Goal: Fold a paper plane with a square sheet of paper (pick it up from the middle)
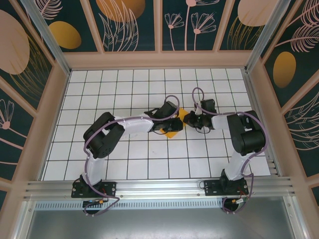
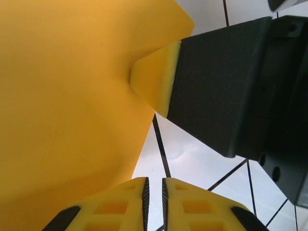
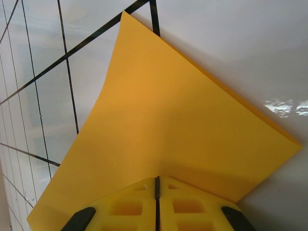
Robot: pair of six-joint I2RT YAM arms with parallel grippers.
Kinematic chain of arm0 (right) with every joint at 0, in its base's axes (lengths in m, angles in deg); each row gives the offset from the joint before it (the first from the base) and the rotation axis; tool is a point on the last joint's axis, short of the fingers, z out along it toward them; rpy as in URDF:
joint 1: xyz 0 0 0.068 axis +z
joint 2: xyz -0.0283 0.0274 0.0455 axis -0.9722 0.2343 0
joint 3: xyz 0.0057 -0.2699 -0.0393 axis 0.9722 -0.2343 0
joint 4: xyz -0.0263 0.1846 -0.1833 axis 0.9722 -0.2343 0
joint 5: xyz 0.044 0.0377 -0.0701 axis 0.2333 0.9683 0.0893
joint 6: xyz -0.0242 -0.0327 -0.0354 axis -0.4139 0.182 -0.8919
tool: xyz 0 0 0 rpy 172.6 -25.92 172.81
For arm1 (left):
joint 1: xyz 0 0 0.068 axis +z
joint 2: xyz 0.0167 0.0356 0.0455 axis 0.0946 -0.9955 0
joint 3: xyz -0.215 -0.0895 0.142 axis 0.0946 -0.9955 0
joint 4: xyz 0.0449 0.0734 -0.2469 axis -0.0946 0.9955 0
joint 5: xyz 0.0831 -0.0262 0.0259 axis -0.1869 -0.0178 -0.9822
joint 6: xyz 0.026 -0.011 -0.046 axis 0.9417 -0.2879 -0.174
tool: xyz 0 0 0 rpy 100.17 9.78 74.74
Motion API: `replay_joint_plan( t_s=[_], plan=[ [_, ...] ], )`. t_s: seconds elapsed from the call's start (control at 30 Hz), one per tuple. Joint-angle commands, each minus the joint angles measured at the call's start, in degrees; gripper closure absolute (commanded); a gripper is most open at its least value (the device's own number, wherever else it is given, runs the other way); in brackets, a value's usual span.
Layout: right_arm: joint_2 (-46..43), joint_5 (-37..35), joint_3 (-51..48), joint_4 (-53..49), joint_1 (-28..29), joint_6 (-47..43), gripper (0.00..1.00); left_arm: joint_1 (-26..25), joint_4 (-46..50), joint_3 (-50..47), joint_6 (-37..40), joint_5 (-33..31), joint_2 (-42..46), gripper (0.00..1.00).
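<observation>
One thin orange-yellow square sheet of paper (image 1: pixel 173 132) sits at the middle of the white gridded worktop (image 1: pixel 124 159), between the two arms where their tips meet. It will handle as light, limp stuff: it bends under its own weight, takes a crease at once, and on the glossy tiles a flat edge is likely slippery and hard to get under. My judgement is that the best hold is a shallow pinch at an edge or corner that stands off the surface. The right jaws are pressed together on the paper's near edge, the sheet fanning away from their seam towards a sharp far corner. The left jaws stand almost together with only a thin slit between the yellow pads (image 2: pixel 120 202); whether paper is caught in that slit I cannot tell. The sheet looks plain, matt and evenly coloured, gently bowed, with what seems a doubled edge along one side
</observation>
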Motion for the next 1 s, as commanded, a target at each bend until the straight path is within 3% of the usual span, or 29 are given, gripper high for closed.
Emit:
replay_joint_plan(
  t_s=[0.0,0.47,0.97],
  plan=[
    [4.09,-1.60,-1.43,0.28,0.76,0.53,0.93,-0.12,0.65,2.09,1.53,1.42,-2.57,0.84],
    [4.62,-1.78,-1.03,-0.73,0.87,0.31,0.94,-0.12,1.50,-1.14,2.16,1.33,-4.28,0.87],
    [4.80,-2.11,-0.64,-2.18,0.86,-0.26,0.93,-0.11,0.91,-11.93,3.98,4.03,2.19,0.91]
  ],
)
